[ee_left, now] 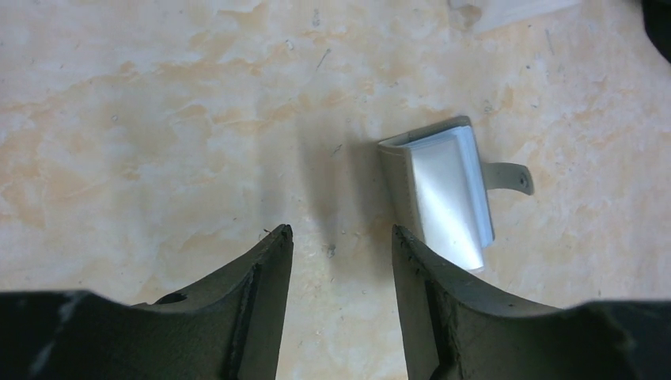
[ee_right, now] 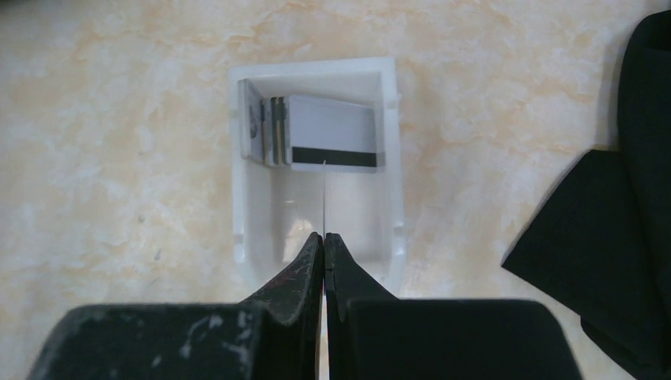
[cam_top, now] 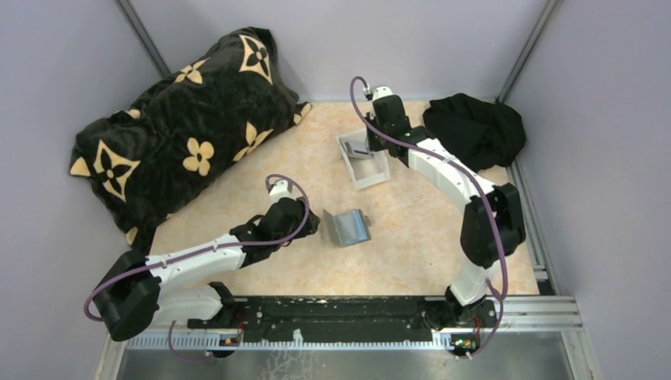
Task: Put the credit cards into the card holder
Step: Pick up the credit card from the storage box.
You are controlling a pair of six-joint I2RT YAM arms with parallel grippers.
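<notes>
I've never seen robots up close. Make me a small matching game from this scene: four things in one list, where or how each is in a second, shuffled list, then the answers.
Things:
1. left gripper
2. right gripper
3. card holder
4. white tray

Place or state:
A. holds a stack of credit cards leaning at one end
B. open, nothing between its fingers, over the table
C. shut on a single card, seen edge-on
D. on the table mid-scene, partly open, silvery inside showing

Pairs: 1-B, 2-C, 3-D, 4-A
</notes>
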